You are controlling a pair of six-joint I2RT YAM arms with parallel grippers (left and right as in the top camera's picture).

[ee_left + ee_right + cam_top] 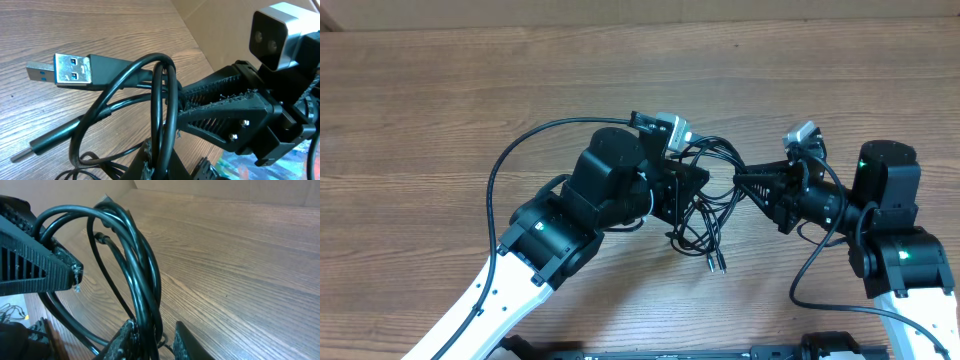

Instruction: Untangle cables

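Two grips of mine shared one bundle of cables (705, 222) bunched between them over the bench (470, 80), left fingers (35, 265) shut tight and right fingers (220, 100) pinched narrow on loops, so pulling apart might have cinched the knot or strained a plug (72, 70).

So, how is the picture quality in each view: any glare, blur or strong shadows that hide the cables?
Overhead view: even light, soft shadows under the arms, the cables small but sharp. Left wrist view: the USB plug is sharp, with glare on its metal shell. Right wrist view: bright streaks on the cables; the right gripper at the bottom looks soft.
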